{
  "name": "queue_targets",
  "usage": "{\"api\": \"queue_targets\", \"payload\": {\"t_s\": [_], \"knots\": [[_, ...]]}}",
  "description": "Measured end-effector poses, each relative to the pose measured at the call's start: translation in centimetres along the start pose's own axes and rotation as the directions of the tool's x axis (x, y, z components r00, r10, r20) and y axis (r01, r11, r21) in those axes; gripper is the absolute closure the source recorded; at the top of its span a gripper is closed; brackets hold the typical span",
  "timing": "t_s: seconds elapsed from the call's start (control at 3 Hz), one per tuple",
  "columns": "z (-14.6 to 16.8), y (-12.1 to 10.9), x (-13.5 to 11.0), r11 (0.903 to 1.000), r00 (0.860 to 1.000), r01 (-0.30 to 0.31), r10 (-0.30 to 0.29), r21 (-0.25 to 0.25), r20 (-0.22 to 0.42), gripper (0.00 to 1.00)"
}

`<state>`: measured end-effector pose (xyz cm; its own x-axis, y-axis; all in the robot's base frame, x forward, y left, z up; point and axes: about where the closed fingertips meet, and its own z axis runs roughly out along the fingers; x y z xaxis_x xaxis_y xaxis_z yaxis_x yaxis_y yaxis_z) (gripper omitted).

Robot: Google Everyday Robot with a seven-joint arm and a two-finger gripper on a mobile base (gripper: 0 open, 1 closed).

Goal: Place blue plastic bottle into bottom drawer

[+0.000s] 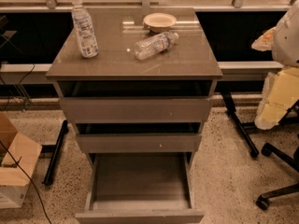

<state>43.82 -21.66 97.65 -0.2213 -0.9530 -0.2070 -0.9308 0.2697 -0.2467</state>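
Note:
The blue plastic bottle stands upright on the back left of the cabinet top; it has a white cap and a large pale label. The bottom drawer is pulled far out and its grey interior holds nothing. The two upper drawers are slightly open. My arm shows as a white and pale yellow shape at the right edge, and the gripper hangs there, to the right of the cabinet and far from the bottle. It holds nothing that I can see.
A clear ribbed bottle lies on its side on the cabinet top, in front of a shallow bowl. A cardboard box sits on the floor at left. An office chair base and black table legs stand at right.

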Motion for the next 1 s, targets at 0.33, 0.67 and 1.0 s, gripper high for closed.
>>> {"api": "queue_targets", "payload": {"t_s": [0.33,0.67,1.0], "knots": [[0.0,0.0,0.0,1.0000,1.000,0.000,0.000,0.000,0.000,0.00],[0.2,0.1,-1.4,0.9999,0.998,-0.007,0.007,-0.011,0.065,0.00],[0.5,0.3,-3.9,0.9998,0.984,0.016,-0.013,-0.015,0.178,0.00]]}}
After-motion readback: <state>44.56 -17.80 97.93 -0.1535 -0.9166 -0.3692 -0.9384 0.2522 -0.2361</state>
